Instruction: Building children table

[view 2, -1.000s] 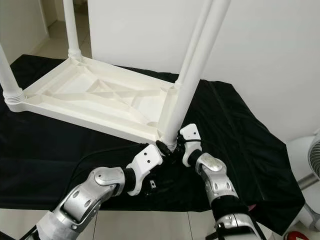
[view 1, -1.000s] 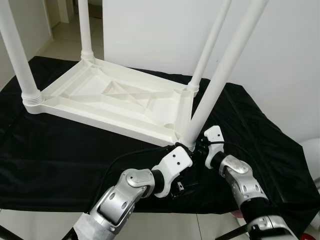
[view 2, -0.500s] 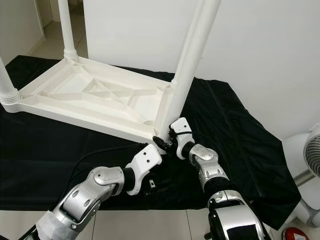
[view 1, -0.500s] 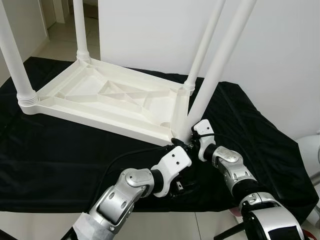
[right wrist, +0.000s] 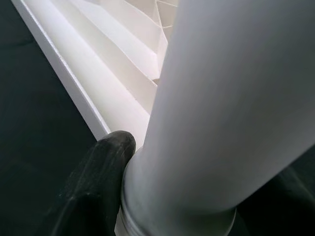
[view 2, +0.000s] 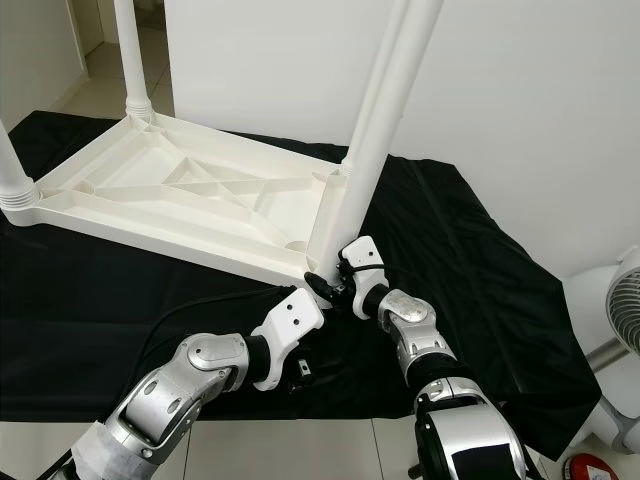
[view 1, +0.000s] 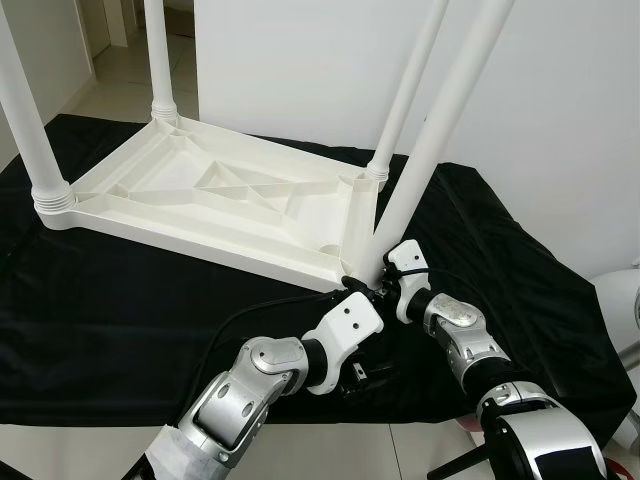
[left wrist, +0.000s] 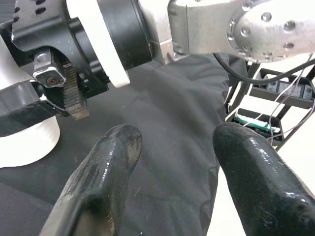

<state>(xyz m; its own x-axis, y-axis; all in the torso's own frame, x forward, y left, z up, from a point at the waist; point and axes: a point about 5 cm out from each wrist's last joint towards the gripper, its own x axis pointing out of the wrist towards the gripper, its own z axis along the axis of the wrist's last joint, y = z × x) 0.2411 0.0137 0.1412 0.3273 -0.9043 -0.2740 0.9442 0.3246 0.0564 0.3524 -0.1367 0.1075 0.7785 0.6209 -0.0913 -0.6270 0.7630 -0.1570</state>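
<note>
With the white plastic tabletop (view 1: 210, 200) lying upside down on the black-draped surface (view 1: 120, 320), I have three legs standing upright in its far-left, far-right and left corners, and the fourth leg (view 1: 440, 130) leaning at the near-right corner. My right gripper (view 2: 335, 283) is at the base of that leg; the right wrist view shows one black finger (right wrist: 101, 172) pressed against the leg's threaded collar, so I judge it pinched around the leg, though the other finger is hidden. My left gripper (left wrist: 172, 167) sits just beside the same corner with its fingers spread apart over the cloth, holding nothing.

I read this as the last leg being seated: it tilts away from the line of the others, so it does not look fully home in its socket yet. My next move calls for bringing the leg upright over the corner socket and turning it in, with the left gripper bracing the tabletop's near edge so it does not slide on the cloth.
</note>
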